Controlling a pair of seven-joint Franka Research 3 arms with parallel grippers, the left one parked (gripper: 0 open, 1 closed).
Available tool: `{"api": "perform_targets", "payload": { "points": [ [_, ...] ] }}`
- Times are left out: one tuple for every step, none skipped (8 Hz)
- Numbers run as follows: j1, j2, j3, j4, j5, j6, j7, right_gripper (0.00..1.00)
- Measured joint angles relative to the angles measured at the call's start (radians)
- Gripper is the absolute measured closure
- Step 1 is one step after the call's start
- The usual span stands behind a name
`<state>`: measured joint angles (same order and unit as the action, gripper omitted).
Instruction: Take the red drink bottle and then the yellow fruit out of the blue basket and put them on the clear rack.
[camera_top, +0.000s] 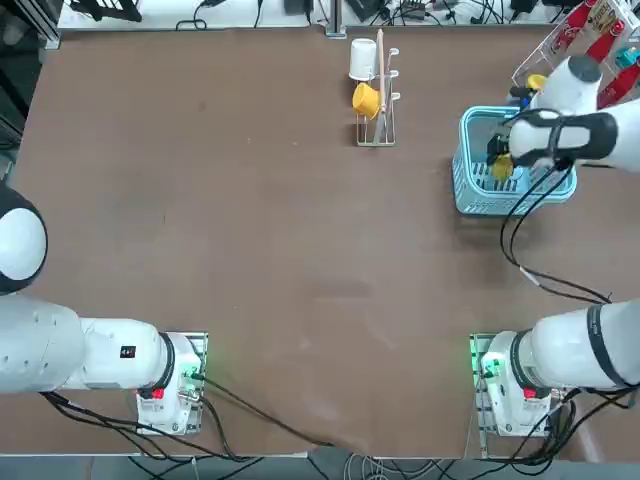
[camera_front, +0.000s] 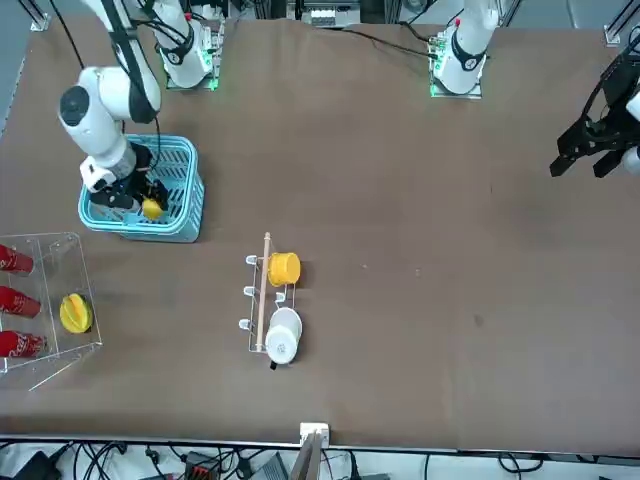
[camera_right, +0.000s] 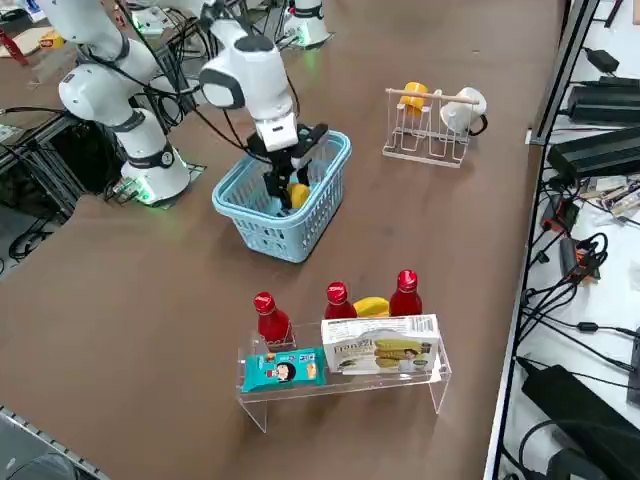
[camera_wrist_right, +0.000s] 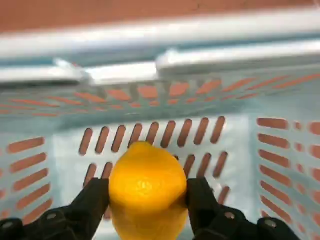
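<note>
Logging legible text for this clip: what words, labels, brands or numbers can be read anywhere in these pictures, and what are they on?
None can be read as text.
Cream box on the clear rack: dark print, too blurred to read.
Teal packet beside it: a cartoon face, lettering too small.
Red bottles on the rack: no readable label.
Right gripper, shut on the yellow fruit inside the blue basket: no markings.

Even overhead light, soft shadows on the tabletop (camera_top: 250, 250); the wrist view blurs the blue basket (camera_wrist_right: 200, 60) rim.
</note>
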<state>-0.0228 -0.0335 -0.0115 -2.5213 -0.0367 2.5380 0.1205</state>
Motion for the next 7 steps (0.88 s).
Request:
{"api": "perform_targets", "payload": {
  "points": [
    [0.000, -0.048, 0.000, 0.056, -0.001, -0.138, -0.001, 0.12],
    [0.000, -0.076, 0.000, 0.124, -0.005, -0.266, -0.003, 0.12],
    [0.000, -0.085, 0.000, 0.204, -0.017, -0.378, -0.008, 0.12],
    [-0.001, -0.078, -0.001, 0.286, -0.044, -0.477, -0.018, 0.12],
    [-0.003, -0.064, -0.005, 0.369, -0.075, -0.563, -0.045, 0.12],
    [-0.008, -0.039, -0.009, 0.448, -0.105, -0.622, -0.095, 0.12],
    [-0.021, -0.004, -0.012, 0.515, -0.128, -0.649, -0.163, 0.12]
  ]
}}
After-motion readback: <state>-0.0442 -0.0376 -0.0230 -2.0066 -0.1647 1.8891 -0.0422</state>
